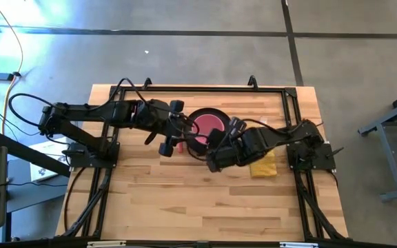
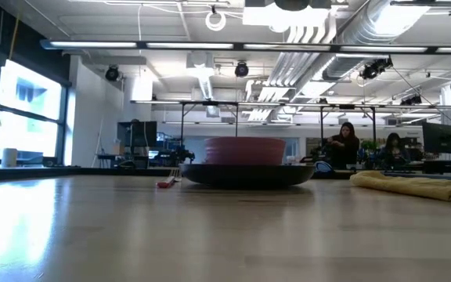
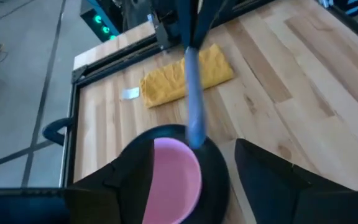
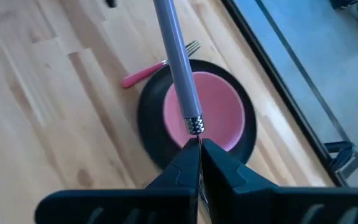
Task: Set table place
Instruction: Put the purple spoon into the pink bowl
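Observation:
The dark round plate [image 1: 197, 142] lies on the light-wood table [image 1: 185, 200] at its middle far part, and the pink bowl [image 1: 209, 122] stands in it. The pink-handled fork [image 4: 143, 75] lies on the table beside the plate, with its tines [image 4: 192, 46] at the plate's rim. The folded yellow napkin [image 1: 264, 166] lies flat to the plate's right. My right gripper [image 4: 200, 144] is shut on the purple-handled spoon [image 4: 174, 53] above the plate. My left gripper [image 3: 188, 152] is open and empty above the plate's left side, one finger [image 3: 123, 180] on either side of the view. My right gripper pinches the spoon's metal neck [image 4: 195, 128] between its two fingers, just past the handle's ribbed end. The purple handle [image 3: 194, 106] sticks straight out ahead of the fingers, over the pink bowl. The spoon is lifted clear, and its bowl end is hidden by the fingers.
Black rails [image 1: 291, 117] frame the tabletop, and the arm bases stand at its left [image 1: 88, 155] and right [image 1: 312, 155]. A small white scrap [image 3: 130, 93] lies near the napkin. Bare wood [image 1: 198, 207] stretches toward the near edge. People sit in the room far behind [image 2: 343, 145].

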